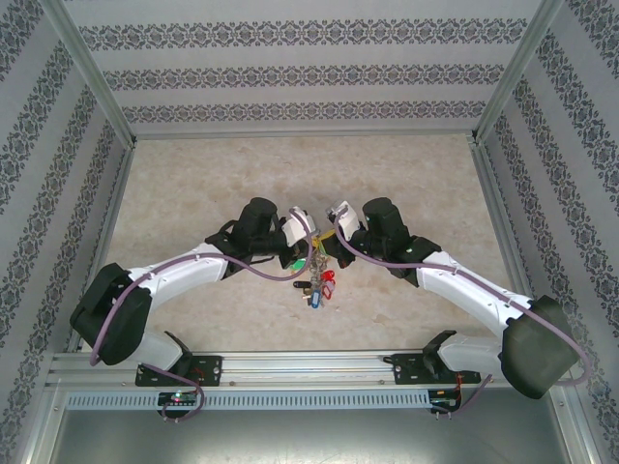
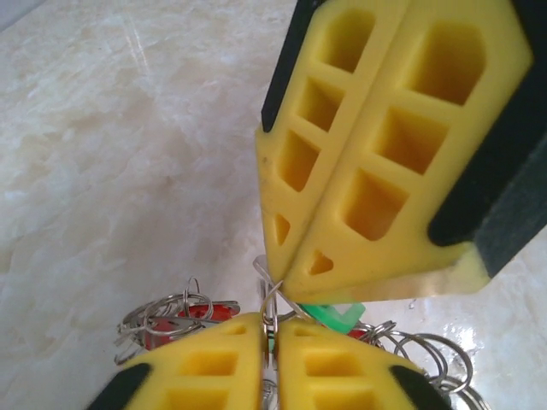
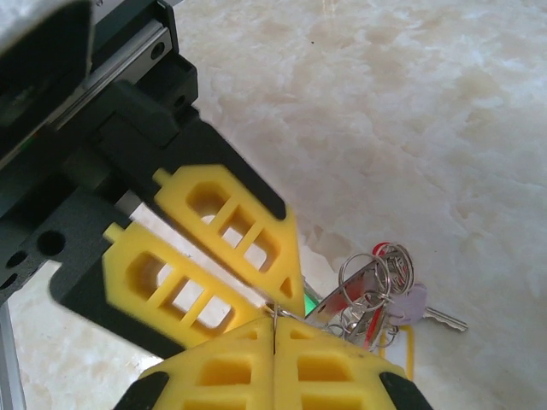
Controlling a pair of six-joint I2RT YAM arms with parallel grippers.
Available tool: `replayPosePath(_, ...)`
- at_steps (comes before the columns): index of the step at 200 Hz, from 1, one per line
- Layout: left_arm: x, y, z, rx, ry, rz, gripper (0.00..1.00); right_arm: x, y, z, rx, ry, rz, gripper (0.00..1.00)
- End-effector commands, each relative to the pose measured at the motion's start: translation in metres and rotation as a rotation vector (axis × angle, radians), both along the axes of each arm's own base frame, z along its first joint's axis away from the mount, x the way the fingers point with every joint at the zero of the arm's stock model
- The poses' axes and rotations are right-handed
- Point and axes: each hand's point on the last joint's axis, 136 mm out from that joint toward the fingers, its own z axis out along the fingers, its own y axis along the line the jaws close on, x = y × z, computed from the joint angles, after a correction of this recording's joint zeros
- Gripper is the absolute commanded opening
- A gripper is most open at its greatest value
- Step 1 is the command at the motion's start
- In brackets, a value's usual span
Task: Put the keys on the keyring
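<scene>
Left pincer point(image 2: 272, 323) and right pincer point(image 3: 273, 326) clamp keyring point(image 2: 268, 295) centrally, walls point(image 1: 44, 193) well apart.

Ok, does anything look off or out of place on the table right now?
Nothing looks spilled or damaged. The left claw and right claw are shut tip to tip, each pinching thin wire at the keyring, whose keys bunch in a tangle right beside them. That looks like the job, not a fault.
</scene>
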Motion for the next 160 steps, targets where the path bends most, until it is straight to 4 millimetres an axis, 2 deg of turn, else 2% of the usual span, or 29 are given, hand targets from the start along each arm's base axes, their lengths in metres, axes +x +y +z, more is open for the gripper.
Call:
replayPosePath(1,0.003,-0.007,0.008,-0.005,-0.021,-0.009,0.02,0.005,0.004,0.011,0.014,-0.034,0.005,0.0)
replayPosePath(48,0.005,-0.006,0.006,-0.039,-0.01,0.026,0.0,0.02,-0.018,-0.003,0.007,0.013,-0.11,0.0)
replayPosePath(72,0.005,-0.007,0.002,-0.051,0.001,0.034,0.0,0.02,-0.017,0.0,0.025,0.014,-0.097,0.0)
replayPosePath(108,0.004,-0.009,0.008,-0.122,-0.013,0.039,0.0,0.01,-0.002,0.019,0.068,-0.021,-0.002,0.0)
replayPosePath(133,0.006,-0.014,0.008,-0.131,0.015,0.039,0.1,0.001,0.007,0.022,0.083,-0.02,0.052,0.0)
replayPosePath(150,0.008,-0.015,0.003,-0.11,0.042,0.04,0.25,-0.002,0.012,0.022,0.082,-0.014,0.074,0.0)
replayPosePath(160,0.008,-0.015,0.0,-0.095,0.055,0.043,0.28,-0.002,0.014,0.021,0.083,-0.012,0.078,0.0)
